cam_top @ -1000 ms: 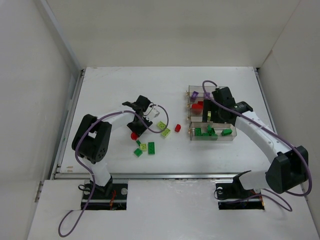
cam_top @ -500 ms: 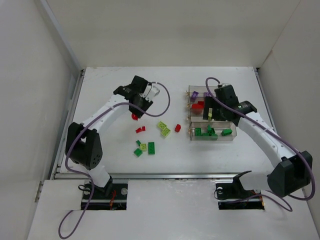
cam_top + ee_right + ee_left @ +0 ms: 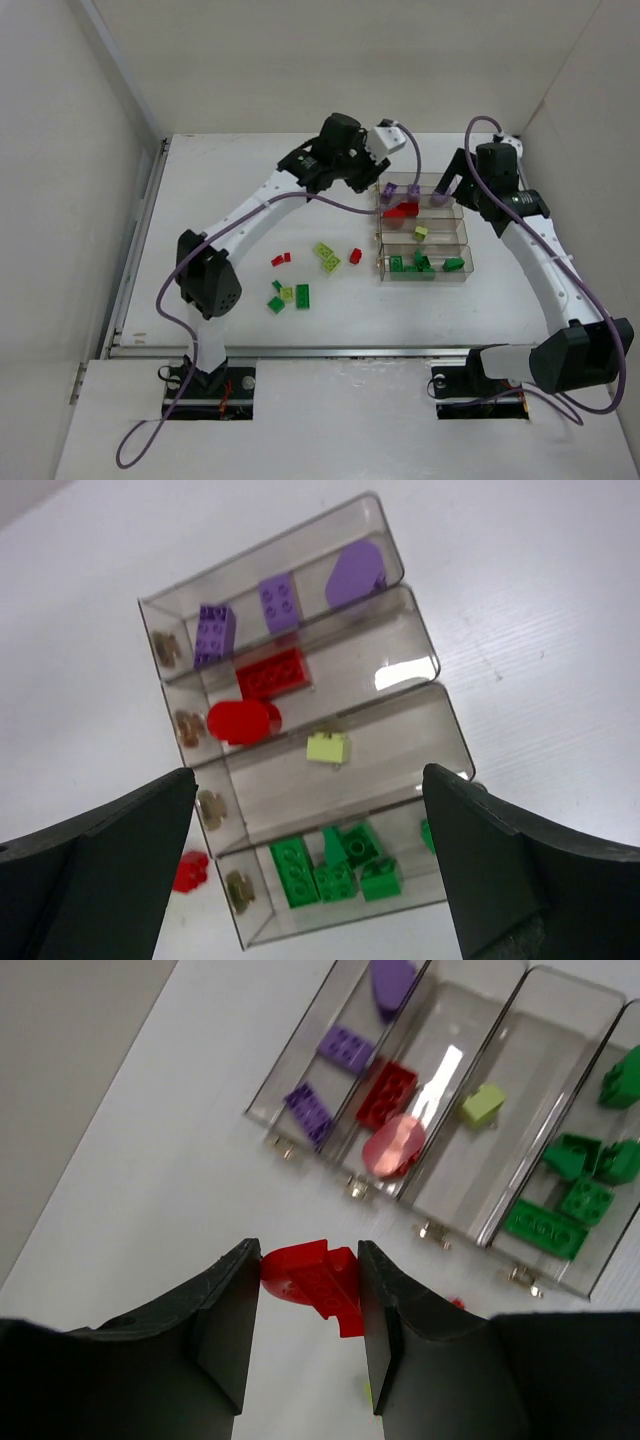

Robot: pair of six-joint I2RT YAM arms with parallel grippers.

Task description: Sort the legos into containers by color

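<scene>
My left gripper (image 3: 358,183) (image 3: 308,1260) is shut on a red lego (image 3: 322,1282) and holds it above the table just left of the containers' latch end. The four joined clear containers (image 3: 467,250) (image 3: 440,1195) (image 3: 440,715) hold purple legos (image 3: 215,632), red legos (image 3: 270,672), one yellow-green lego (image 3: 328,747) and several green legos (image 3: 335,868), one color per bin. My right gripper (image 3: 447,190) (image 3: 308,780) is wide open and empty, high above the bins. Loose legos lie on the table: some red (image 3: 281,260), some yellow-green (image 3: 326,256), some green (image 3: 302,295).
Small yellow-green (image 3: 287,293) and green (image 3: 275,304) bricks lie near the front left. White walls stand on the left, back and right. The left arm's purple cable (image 3: 400,150) loops over the bins' far-left corner.
My left arm swung from the loose bricks up and right to the containers with the red lego. My right gripper lifted off the bins and moved toward the back wall.
</scene>
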